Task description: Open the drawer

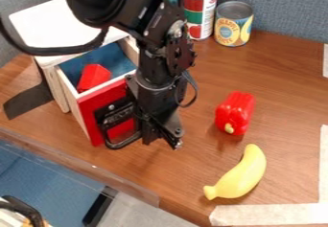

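Note:
The black gripper (161, 134) hangs down right in front of the drawer's red front, beside the black handle (119, 137) at its right end. Whether it touches the handle is hard to tell. The drawer (96, 119) stands pulled out of the white cabinet (53, 26), so its blue-lined inside shows. A red block (93, 77) lies within. The arm covers part of the drawer's right side.
A red toy pepper (235, 112) lies right of the gripper, and a yellow banana (240, 174) is nearer the front edge. Two cans, one with a red and green label (198, 16) and one blue and yellow (233, 24), stand at the back by the grey partition.

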`<state>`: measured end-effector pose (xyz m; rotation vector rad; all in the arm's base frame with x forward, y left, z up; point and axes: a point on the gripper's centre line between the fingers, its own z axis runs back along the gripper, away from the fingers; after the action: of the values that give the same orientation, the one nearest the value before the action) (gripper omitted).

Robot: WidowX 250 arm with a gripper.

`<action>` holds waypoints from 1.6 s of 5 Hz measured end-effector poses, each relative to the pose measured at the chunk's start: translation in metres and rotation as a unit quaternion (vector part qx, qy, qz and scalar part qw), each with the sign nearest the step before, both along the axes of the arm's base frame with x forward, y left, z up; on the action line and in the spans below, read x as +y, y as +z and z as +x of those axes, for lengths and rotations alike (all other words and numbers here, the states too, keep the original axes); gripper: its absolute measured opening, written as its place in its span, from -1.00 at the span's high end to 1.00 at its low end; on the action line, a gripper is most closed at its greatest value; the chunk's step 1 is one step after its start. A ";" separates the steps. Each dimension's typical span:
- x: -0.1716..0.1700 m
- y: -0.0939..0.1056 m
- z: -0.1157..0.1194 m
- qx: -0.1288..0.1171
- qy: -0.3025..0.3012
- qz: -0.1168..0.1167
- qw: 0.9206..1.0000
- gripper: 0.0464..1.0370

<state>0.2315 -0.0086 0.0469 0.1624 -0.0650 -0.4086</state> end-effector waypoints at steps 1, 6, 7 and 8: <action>-0.008 0.002 -0.001 -0.001 -0.002 -0.006 1.000 0.84; -0.036 0.006 -0.009 0.010 -0.006 -0.027 1.000 0.30; -0.036 0.006 -0.010 0.010 0.002 -0.027 1.000 -0.34; -0.035 0.019 -0.009 -0.005 0.005 -0.031 1.000 -0.88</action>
<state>0.2226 -0.0440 0.0656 0.1043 -0.0866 -0.3957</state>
